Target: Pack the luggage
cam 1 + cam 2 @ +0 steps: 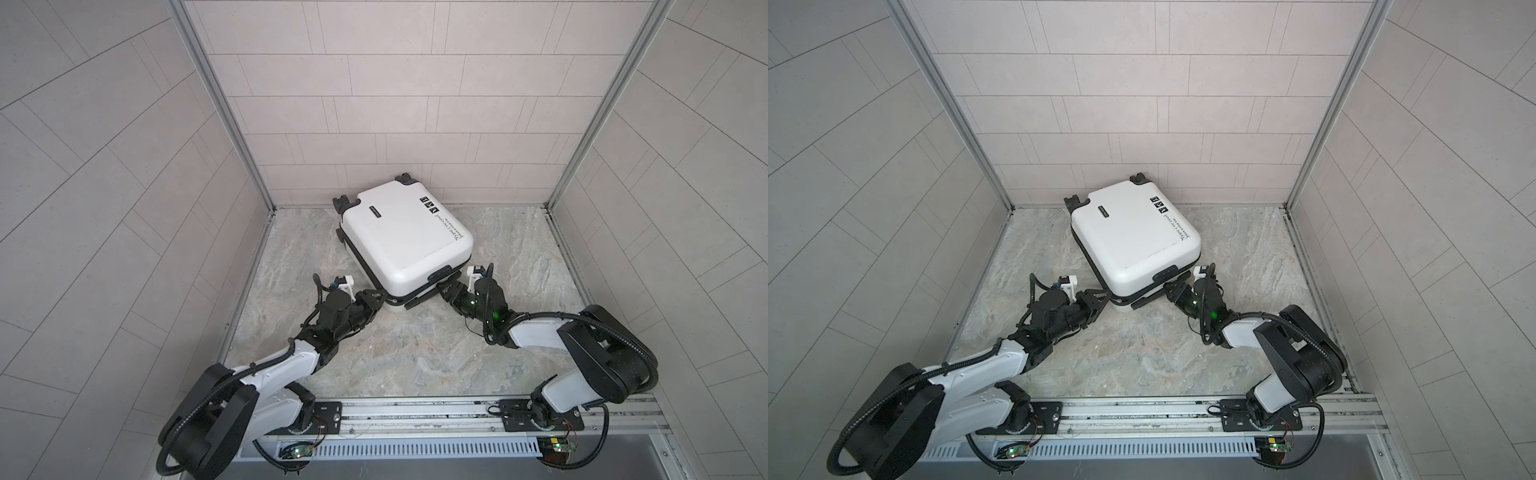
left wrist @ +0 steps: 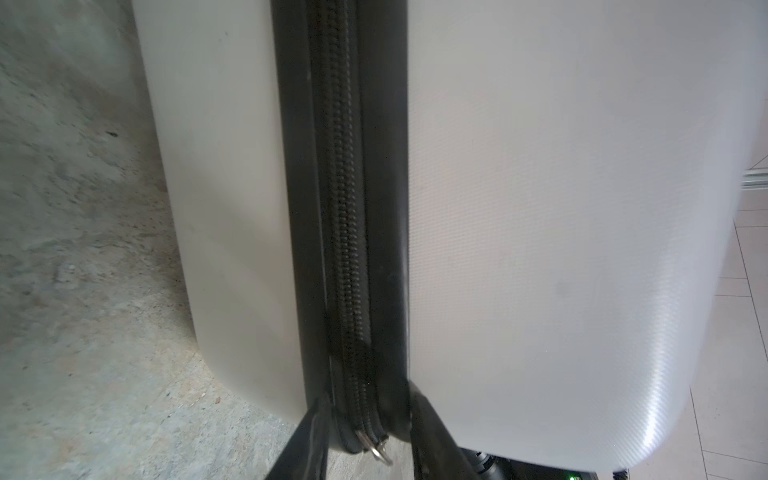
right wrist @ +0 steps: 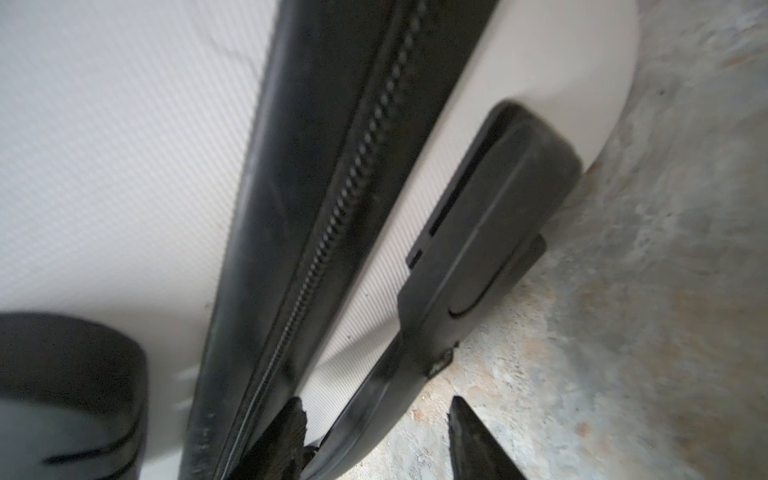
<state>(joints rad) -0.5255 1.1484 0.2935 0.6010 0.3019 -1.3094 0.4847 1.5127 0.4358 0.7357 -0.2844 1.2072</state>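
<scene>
The luggage (image 1: 403, 237) is a small white hard-shell case, shut, lying flat on one broad side at the back of the marbled bench (image 1: 519, 249); it sits askew, one corner toward the front; its black wheels (image 1: 405, 179) face the rear wall; three square black icons (image 1: 431, 204) and printed text (image 1: 453, 230) run along its right edge; a black handle (image 3: 490, 216) lies on the near-right side; the black zipper (image 2: 347, 232) is meshed along the left side, its metal pull ring (image 2: 380, 451) at the near corner.

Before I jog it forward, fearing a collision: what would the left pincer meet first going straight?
The left pincer would meet the zipper seam of the luggage, by its metal zipper pull, apparently almost immediately.
</scene>
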